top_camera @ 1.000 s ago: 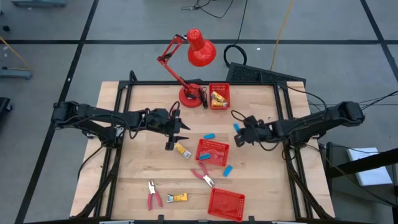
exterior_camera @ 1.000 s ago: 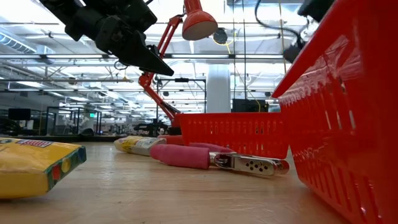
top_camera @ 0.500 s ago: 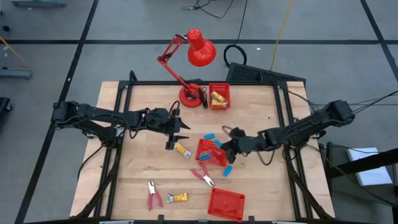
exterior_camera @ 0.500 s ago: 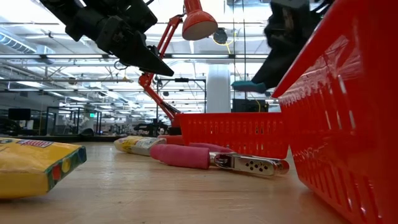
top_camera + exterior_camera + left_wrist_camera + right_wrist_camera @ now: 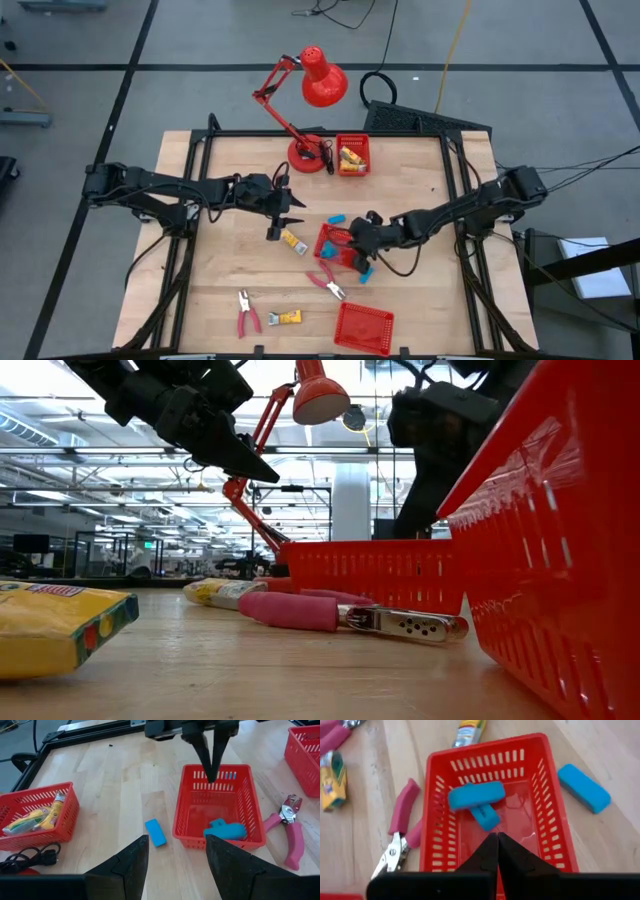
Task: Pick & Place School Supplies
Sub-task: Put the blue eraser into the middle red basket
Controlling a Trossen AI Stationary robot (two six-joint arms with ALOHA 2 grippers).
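Note:
My right gripper hangs shut and empty over the middle red basket, its tips pointing down into it. Two light-blue erasers lie in that basket, one across the other. A third eraser lies on the table on the basket's far side, another at its near right corner. Red-handled pliers lie near the basket, and a yellow tube lies to its left. My left gripper waits open, raised left of the basket.
A red desk lamp stands at the far edge beside a small red basket holding yellow items. A third red basket sits at the near edge. Second pliers and a yellow box lie near left.
My right gripper has swung from the table's right side toward the left, carrying a light-blue eraser, and now stands over the middle basket. The eraser no longer shows between its fingers. The left arm has kept still.

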